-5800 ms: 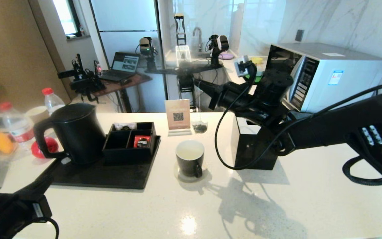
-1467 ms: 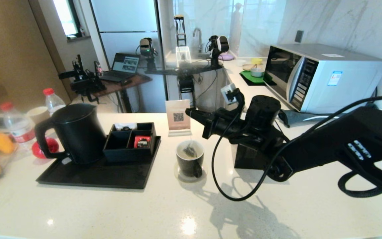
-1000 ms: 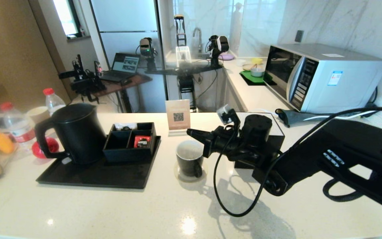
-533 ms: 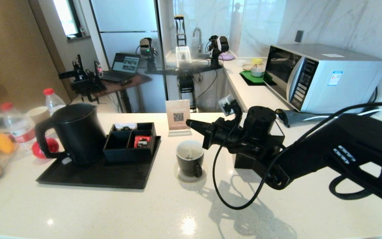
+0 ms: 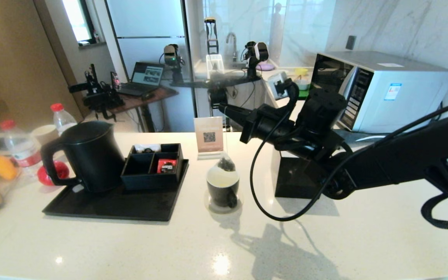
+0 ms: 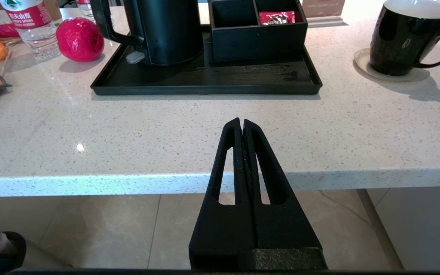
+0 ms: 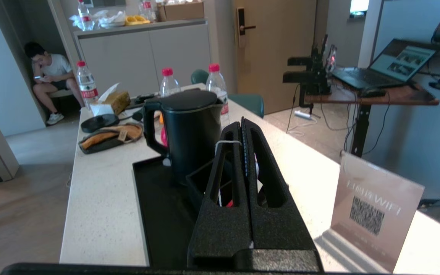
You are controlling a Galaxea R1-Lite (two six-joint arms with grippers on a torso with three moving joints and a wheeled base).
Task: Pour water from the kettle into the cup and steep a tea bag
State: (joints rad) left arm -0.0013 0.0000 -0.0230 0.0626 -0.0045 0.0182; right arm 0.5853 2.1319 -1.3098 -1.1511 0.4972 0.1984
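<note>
Light: bright daylight, window [image 5: 77,19] at the far left.
Glare: spot on the counter [image 5: 221,264] near its front edge.
Shadows: soft, falling toward the counter's front edge.
Blur: counter's left edge smeared.
Distortion: wide-angle bending at the borders.

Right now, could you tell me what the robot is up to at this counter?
The right gripper is shut on the string of a tea bag, which hangs just above the rim of the black cup on its coaster. The kettle stands on the black tray, untouched. The left gripper is shut and parked low, in front of the counter's edge.
</note>
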